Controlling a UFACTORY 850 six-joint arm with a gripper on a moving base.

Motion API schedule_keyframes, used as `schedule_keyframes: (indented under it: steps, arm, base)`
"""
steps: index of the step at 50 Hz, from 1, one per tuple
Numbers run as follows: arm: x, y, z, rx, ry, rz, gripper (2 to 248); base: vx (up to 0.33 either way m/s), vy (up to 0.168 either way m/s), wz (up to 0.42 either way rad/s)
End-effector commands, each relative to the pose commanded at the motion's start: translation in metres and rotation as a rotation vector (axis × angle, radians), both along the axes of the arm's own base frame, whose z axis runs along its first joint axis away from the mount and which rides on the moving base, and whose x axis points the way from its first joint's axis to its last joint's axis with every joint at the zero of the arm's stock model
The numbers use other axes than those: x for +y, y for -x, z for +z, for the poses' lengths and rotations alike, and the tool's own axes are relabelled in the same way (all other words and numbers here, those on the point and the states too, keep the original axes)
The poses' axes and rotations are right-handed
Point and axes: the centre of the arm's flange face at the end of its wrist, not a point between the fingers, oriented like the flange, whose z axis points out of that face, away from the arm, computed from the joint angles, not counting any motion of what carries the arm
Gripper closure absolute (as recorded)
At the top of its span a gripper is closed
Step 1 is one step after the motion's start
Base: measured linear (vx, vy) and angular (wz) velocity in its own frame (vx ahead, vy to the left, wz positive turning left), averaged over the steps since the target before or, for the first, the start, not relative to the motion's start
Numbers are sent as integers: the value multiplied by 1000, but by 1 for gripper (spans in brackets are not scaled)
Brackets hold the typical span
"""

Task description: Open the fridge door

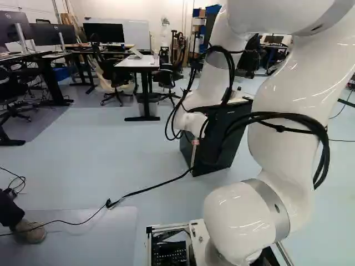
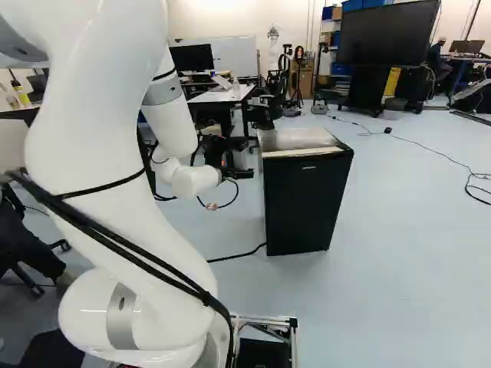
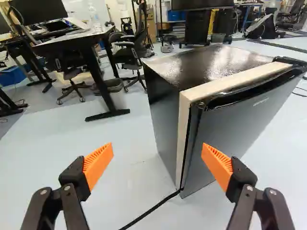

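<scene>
Well, the gripper [image 3: 158, 154] is open and empty. Ahead of it the fridge [image 3: 164, 115] stands on the floor [image 3: 72, 139], door [image 3: 240, 127] shut, so reaching its edge and pulling it open both seem left to do

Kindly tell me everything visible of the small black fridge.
The small fridge stands upright on the pale floor: a black box with a glossy top and a light strip bordering its front. Its door looks closed, with a recess along the upper edge and a small label. A black cable reaches its lower corner. The open pincer seems not to touch it.
</scene>
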Motion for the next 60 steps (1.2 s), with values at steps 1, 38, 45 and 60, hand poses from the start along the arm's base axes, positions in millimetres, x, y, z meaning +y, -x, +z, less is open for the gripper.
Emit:
schedule_keyframes:
  steps: [1,38,45,60]
  arm:
    - [0,-1,-1,-1,0,-4,3]
    - [-11,-24,-33,-37,21,-157,3]
    - [-13,-28,-39,-45,28,-186,3]
    - [-18,-35,-39,-88,40,-249,3]
  base:
    - [0,0,0]
    - [0,0,0]
    - [0,0,0]
    - [0,0,0]
